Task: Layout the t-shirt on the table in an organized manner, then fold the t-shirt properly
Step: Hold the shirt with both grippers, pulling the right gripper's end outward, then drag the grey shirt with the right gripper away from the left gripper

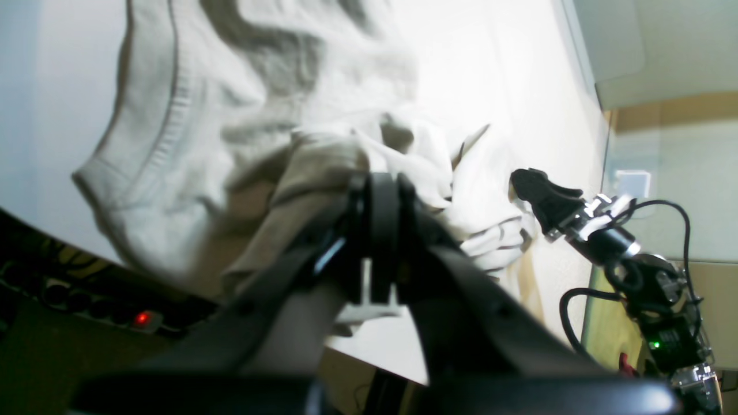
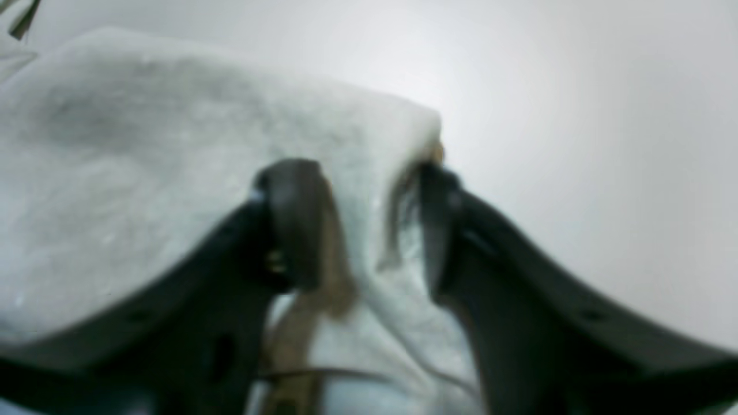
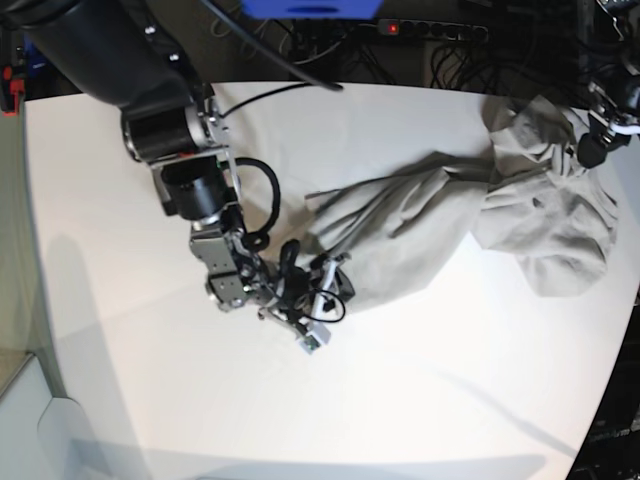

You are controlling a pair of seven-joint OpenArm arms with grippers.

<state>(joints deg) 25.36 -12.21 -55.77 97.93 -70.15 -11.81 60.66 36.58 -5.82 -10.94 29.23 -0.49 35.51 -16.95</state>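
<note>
Non-task items only:
- Black power strip (image 3: 432,30) past the far table edge in the base view, red indicator lit at its left end. Also shows in the left wrist view (image 1: 109,308), low left, blurred, red light on.
- Tangle of black cables (image 3: 400,62) on the dark floor around that strip.
- Blue object (image 3: 312,7) at the top edge of the base view, cropped, can't tell what it is.
- Small red item (image 3: 9,85) at the far left edge, mostly cut off.
- Pale floor (image 3: 25,420) bottom left beside the table.
</note>
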